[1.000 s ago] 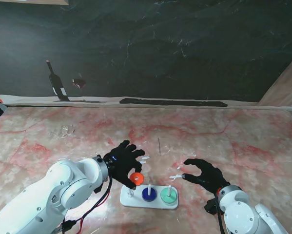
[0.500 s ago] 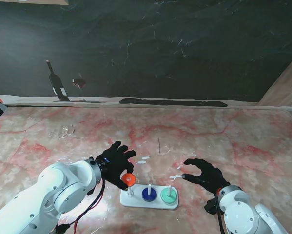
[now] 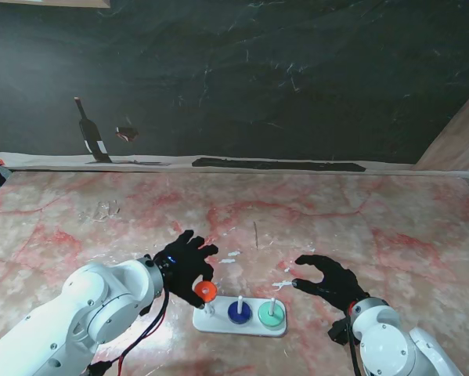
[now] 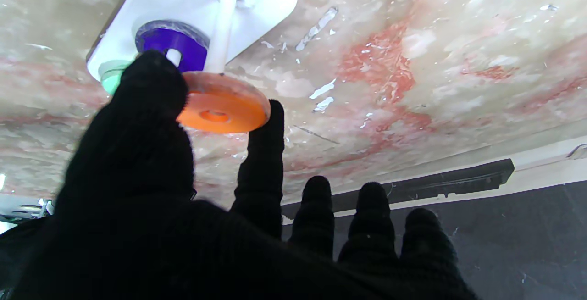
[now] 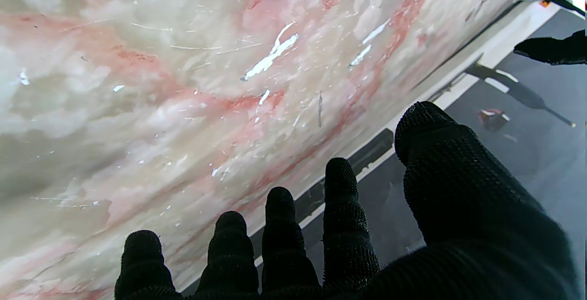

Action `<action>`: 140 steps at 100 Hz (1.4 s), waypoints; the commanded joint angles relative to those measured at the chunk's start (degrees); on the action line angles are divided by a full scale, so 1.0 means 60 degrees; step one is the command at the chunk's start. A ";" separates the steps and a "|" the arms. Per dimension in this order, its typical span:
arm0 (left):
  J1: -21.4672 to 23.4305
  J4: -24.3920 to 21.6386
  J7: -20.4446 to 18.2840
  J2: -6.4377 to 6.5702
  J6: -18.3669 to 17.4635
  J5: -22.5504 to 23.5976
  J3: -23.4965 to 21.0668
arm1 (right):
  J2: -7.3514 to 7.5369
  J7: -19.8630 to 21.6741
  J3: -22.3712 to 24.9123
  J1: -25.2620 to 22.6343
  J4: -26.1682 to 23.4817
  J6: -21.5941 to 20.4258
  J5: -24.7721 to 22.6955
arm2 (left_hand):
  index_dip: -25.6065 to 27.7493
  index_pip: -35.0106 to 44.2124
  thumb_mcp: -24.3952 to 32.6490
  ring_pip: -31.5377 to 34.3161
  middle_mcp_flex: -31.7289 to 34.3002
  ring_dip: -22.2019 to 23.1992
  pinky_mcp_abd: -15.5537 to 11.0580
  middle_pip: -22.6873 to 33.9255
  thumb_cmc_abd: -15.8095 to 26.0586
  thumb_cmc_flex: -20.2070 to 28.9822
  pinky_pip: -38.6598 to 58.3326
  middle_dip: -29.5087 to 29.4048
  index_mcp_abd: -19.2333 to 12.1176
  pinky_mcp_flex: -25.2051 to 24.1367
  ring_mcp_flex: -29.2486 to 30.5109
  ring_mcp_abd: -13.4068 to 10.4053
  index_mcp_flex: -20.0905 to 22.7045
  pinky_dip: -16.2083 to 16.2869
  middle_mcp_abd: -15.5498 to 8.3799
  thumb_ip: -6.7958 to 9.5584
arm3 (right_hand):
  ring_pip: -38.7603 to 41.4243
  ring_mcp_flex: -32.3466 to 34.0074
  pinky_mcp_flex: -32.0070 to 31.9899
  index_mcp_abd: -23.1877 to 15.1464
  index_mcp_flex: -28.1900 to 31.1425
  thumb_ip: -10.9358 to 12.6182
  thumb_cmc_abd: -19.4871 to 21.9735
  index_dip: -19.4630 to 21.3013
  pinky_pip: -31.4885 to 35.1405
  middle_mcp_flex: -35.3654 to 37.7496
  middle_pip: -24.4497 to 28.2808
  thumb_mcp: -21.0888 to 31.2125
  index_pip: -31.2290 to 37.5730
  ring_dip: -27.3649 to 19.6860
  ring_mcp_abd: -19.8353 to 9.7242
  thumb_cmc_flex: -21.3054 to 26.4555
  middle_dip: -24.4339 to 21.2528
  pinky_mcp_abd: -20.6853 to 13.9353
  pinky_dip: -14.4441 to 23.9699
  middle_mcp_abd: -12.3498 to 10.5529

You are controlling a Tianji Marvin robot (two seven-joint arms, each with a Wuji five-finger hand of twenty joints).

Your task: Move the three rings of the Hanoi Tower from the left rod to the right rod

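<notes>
Stand view: we see our left robot hand (image 3: 183, 262) pinching the orange ring (image 3: 205, 292) between thumb and forefinger, just over the left rod (image 4: 221, 25) of the white base (image 3: 218, 323). Blue ring (image 3: 239, 312) sits on the base's middle rod, green ring (image 3: 272, 314) on its right rod. Right robot hand (image 3: 326, 280), right of the base on the counter (image 3: 391, 235), is spread and holds nothing.

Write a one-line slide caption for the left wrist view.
Left hand pinches the orange ring beside the left rod.

Robot test bench in a lab-like room

A scratched pink-marbled desk (image 3: 391, 227) stands against a dark backdrop (image 3: 297, 78), with a wooden plank (image 3: 461, 141) leaning at far right.
</notes>
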 commanded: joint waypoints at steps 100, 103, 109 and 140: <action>-0.0173 0.0367 0.0098 0.0044 0.0082 -0.0100 0.0367 | -0.0010 -0.0025 -0.0009 -0.0045 0.0038 -0.0069 -0.0008 | 0.0096 0.0491 0.0479 0.0117 0.0080 -0.0034 0.0126 0.0031 0.0482 0.0359 0.0010 -0.0139 -0.0900 -0.0133 0.0015 0.0082 0.0750 0.0235 -0.0227 0.0570 | -0.0067 -0.0161 -0.0060 0.0009 -0.0239 0.0035 0.0011 -0.0063 -0.0135 -0.0304 0.0166 0.0056 -0.0051 0.0050 -0.0020 -0.0422 0.0073 0.0109 -0.0025 -0.0026; -0.0174 0.0388 0.0107 0.0045 0.0087 -0.0101 0.0384 | -0.0009 -0.0023 -0.0010 -0.0042 0.0039 -0.0067 -0.0011 | 0.0096 0.0491 0.0485 0.0120 0.0082 -0.0033 0.0120 0.0032 0.0487 0.0363 0.0011 -0.0137 -0.0899 -0.0132 0.0019 0.0084 0.0744 0.0237 -0.0235 0.0573 | -0.0069 -0.0166 -0.0060 0.0015 -0.0245 0.0037 0.0012 -0.0064 -0.0134 -0.0305 0.0166 0.0061 -0.0053 0.0049 -0.0020 -0.0411 0.0073 0.0109 -0.0024 -0.0015; -0.0177 0.0427 0.0117 0.0047 0.0103 -0.0101 0.0417 | -0.0008 -0.0022 -0.0013 -0.0037 0.0044 -0.0066 -0.0016 | 0.0092 0.0485 0.0482 0.0118 0.0082 -0.0034 0.0118 0.0031 0.0491 0.0343 0.0012 -0.0136 -0.0893 -0.0132 0.0016 0.0072 0.0731 0.0239 -0.0231 0.0574 | -0.0065 -0.0156 -0.0062 0.0002 -0.0254 0.0037 0.0012 -0.0065 -0.0132 -0.0299 0.0168 0.0061 -0.0056 0.0050 -0.0024 -0.0410 0.0074 0.0109 -0.0021 -0.0027; -0.0163 0.0563 0.0148 0.0056 0.0201 -0.0143 0.0525 | 0.0000 0.0011 -0.0039 0.0005 0.0068 -0.0055 -0.0035 | 0.0003 0.0340 0.0425 0.0105 0.0041 -0.0032 0.0125 -0.0020 0.0612 0.0128 0.0019 -0.0134 -0.0635 -0.0136 0.0001 0.0092 0.0549 0.0257 -0.0177 0.0636 | -0.0067 -0.0165 -0.0066 0.0016 -0.0274 0.0036 0.0023 -0.0064 -0.0125 -0.0313 0.0168 0.0052 -0.0060 0.0050 -0.0023 -0.0425 0.0074 0.0109 -0.0013 -0.0012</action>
